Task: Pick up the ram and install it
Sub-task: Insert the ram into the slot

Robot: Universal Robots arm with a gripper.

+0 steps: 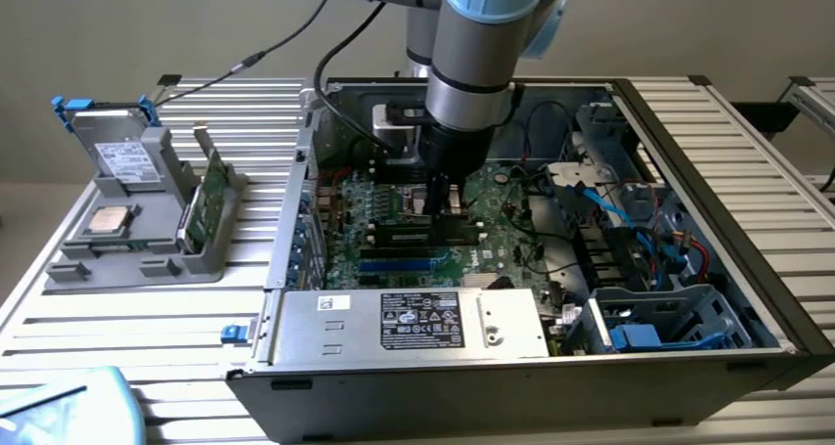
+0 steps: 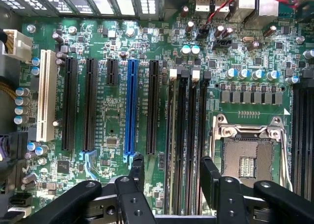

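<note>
The tool (image 2: 171,166) hangs low over the motherboard (image 2: 108,135), fingers spread either side of the slots (image 2: 189,135). The ram (image 2: 171,135) seems to stand edge-on in the slot between them, free of both fingers, so the slot alone holds it.

Little text is resolving legibly. The power supply (image 1: 515,333) is carrying a black label (image 1: 421,320) with white print and a small white sticker (image 1: 334,303); the drive (image 1: 133,177) is bearing a white label (image 1: 124,155); the motherboard (image 2: 162,37) is showing fine white lettering. All but the DELL on the motherboard are proving unreadable.
</note>
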